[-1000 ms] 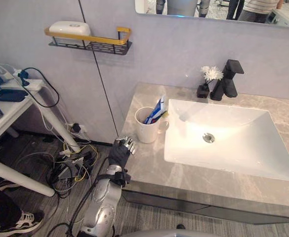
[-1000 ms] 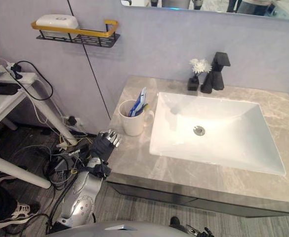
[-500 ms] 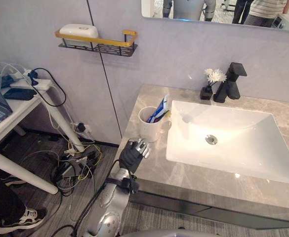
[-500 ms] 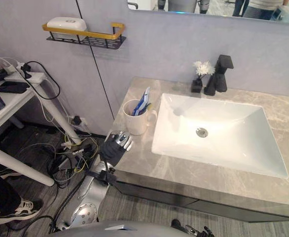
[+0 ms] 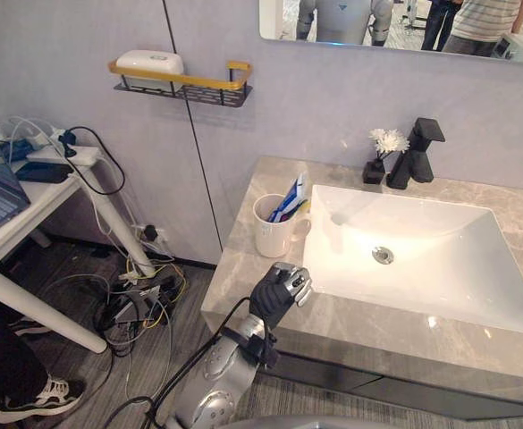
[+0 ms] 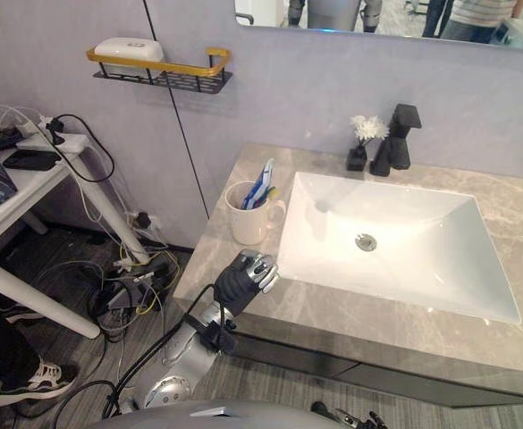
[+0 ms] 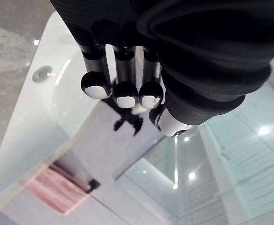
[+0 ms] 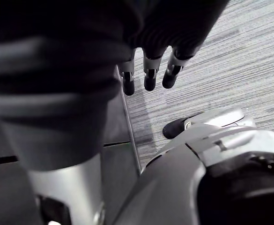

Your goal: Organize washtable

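Recorded left hand (image 5: 279,290) shifted along counter (image 5: 240,268) front since 1.0 s back, to sink's (image 5: 458,268) 8 o'clock corner. Found its fingers (image 7: 126,99) curled, gripping nothing. Noted mug (image 5: 272,236) with toothpaste tube (image 5: 291,198) upright at 12 o'clock of that hand, apart. Saw right hand (image 8: 149,70) hanging over floor (image 8: 230,70), fingers loose.

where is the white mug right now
In the eye views the white mug stands on the countertop, just left of the sink, beyond the left hand.

white mug (image 5: 273,235), white sink (image 5: 419,253) (glossy), grey veined marble counter (image 5: 252,268).
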Controlling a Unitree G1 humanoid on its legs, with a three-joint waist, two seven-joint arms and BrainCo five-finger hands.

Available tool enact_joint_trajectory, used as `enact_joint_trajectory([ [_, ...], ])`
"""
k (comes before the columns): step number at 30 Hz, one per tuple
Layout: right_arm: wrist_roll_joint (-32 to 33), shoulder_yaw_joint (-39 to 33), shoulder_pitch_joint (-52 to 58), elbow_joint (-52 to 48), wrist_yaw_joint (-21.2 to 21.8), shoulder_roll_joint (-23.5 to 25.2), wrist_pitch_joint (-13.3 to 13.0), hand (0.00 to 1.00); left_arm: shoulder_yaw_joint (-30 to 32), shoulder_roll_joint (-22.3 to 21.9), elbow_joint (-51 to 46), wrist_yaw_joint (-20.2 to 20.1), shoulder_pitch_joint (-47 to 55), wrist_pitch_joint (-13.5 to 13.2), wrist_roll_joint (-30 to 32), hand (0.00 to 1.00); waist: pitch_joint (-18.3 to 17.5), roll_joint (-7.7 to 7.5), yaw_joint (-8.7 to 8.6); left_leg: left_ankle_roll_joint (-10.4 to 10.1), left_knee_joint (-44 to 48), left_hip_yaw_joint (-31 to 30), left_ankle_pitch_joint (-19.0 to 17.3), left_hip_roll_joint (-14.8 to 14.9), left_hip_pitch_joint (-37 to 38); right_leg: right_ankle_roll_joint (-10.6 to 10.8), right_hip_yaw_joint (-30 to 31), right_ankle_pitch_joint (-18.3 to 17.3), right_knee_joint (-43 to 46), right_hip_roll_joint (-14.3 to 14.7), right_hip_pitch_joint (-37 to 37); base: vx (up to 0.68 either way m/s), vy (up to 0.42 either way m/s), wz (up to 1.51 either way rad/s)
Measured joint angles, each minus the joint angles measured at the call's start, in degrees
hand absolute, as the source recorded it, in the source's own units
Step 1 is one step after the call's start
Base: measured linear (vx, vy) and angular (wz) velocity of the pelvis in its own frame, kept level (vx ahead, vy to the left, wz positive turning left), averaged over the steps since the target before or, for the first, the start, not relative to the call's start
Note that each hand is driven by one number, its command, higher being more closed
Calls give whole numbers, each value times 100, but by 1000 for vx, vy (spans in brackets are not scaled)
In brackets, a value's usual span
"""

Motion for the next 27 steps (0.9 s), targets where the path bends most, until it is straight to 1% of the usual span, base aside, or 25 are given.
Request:
enact_joint_trajectory([
  [3, 0, -20, -3, 1, 0, 3, 4, 0, 18, 0, 263, 41, -197, -1, 3, 100, -6, -5, 1, 0, -4, 12, 0, 0, 0, -3, 12, 2, 0, 1, -9, 1, 1, -1],
  [8, -1, -161, -6, 20, -9, 48, 29, 0, 115, 1, 545, 190, -396, -6, 8, 100, -59, -43, -50, 1, -38, 81, 0, 0, 7, -11, 53, 7, -1, 0, -57, 12, 3, -5],
  [11, 0, -194, -58, 166, -11, 49, 30, 0, 192, -7, 725, 261, -532, -13, 13, 100, -62, -47, -58, 1, -66, 138, -1, 1, 43, -14, 104, 10, -1, -1, -68, 7, 5, -9],
  [13, 0, -212, -62, 169, -12, 50, 33, 0, 341, -36, 905, 299, -646, -25, 17, 100, -62, -47, -65, 2, -84, 186, -2, 1, 57, -18, 151, 15, -2, -1, -94, 5, 4, -10],
  [18, -1, -256, -63, 172, -22, 55, 35, 0, 487, -38, 988, 345, -744, -46, 57, 100, -61, -47, -69, 2, -131, 246, -2, 1, 64, -17, 196, 20, -3, -1, -151, 8, 2, -6],
  [23, -4, -459, -93, 208, -30, 98, 45, 0, 563, -46, 1343, 430, -1077, -57, 130, 100, -55, -48, -80, 2, -163, 273, -2, 1, 70, -16, 213, 21, -4, -1, -177, 3, 1, -1],
  [27, -4, -494, -99, 208, -31, 104, 48, 0, 600, -48, 1377, 474, -1085, -61, 144, 100, -52, -46, -82, 4, -192, 366, -3, 1, 76, -5, 312, 37, -6, 0, -248, 8, 6, -11],
])
